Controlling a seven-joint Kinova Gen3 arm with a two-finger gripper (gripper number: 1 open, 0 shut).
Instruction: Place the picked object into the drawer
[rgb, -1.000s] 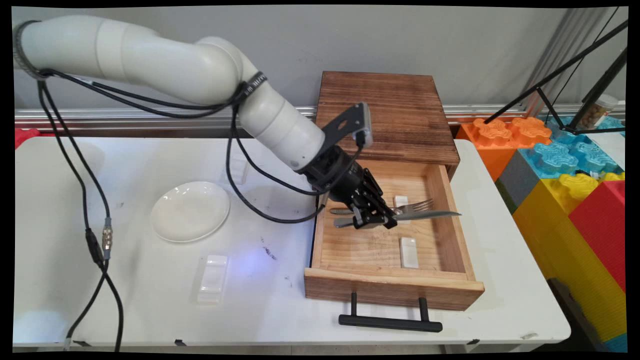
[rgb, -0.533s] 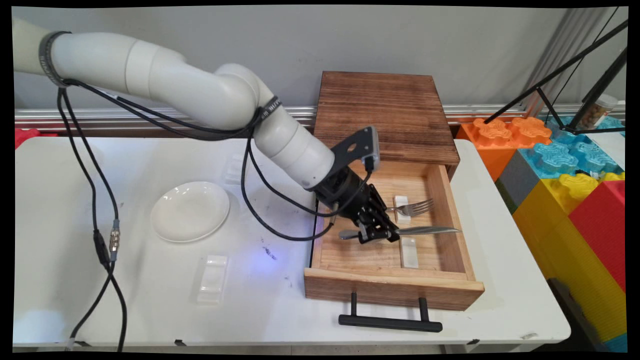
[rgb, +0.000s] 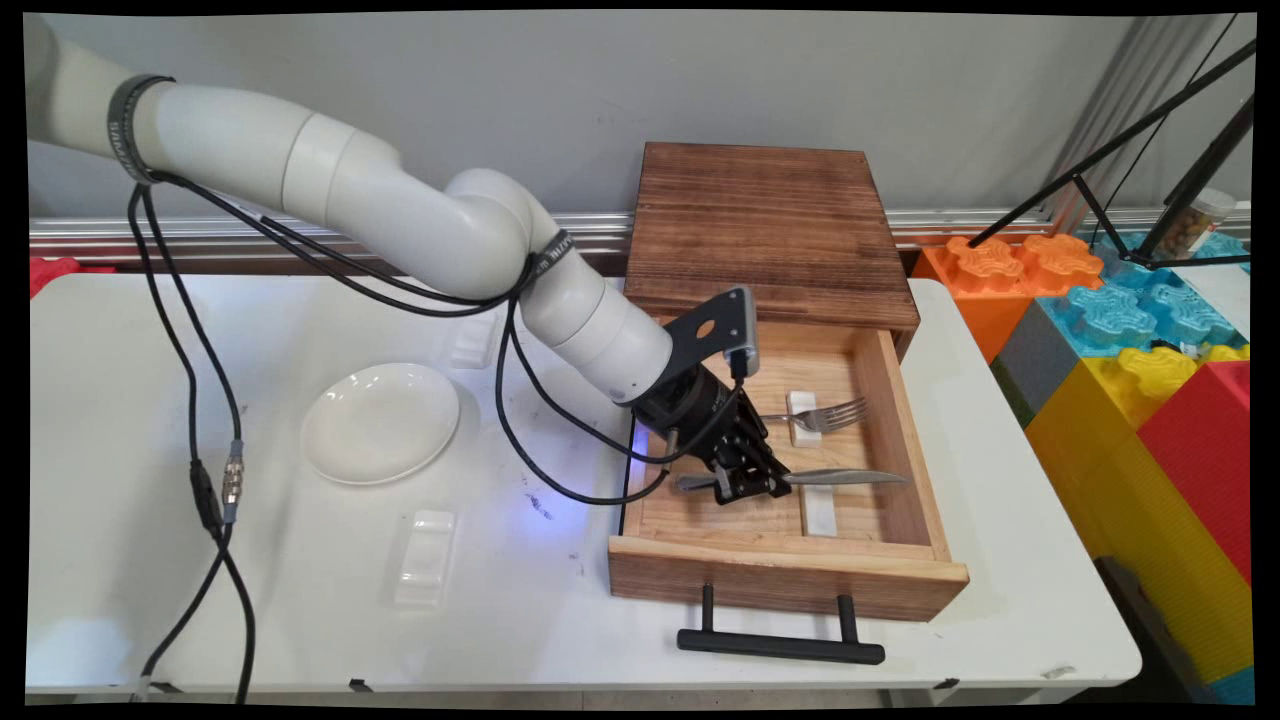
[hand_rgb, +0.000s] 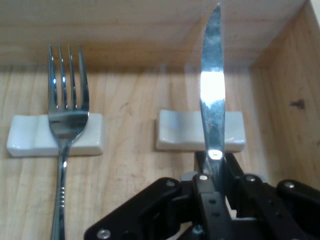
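My gripper (rgb: 750, 486) (hand_rgb: 215, 182) is shut on the handle of a steel knife (rgb: 850, 477) (hand_rgb: 212, 95) inside the open wooden drawer (rgb: 790, 575). The blade points toward the drawer's right wall and lies just over the nearer white cutlery rest (rgb: 820, 515) (hand_rgb: 180, 131); whether it touches the rest I cannot tell. A steel fork (rgb: 830, 413) (hand_rgb: 67, 115) lies across the farther white rest (rgb: 799, 405) (hand_rgb: 30, 136), parallel to the knife.
The drawer juts from a dark wooden cabinet (rgb: 770, 220), with its black handle (rgb: 780, 645) toward the table's near edge. A white plate (rgb: 380, 422) and two more white rests (rgb: 425, 560) (rgb: 470, 340) lie left of it. Big coloured blocks (rgb: 1130, 330) stand at the right.
The gripper has carried the knife from above the fork toward the drawer's front and lower, so the blade now lies over the nearer rest. The fork stays on its rest.
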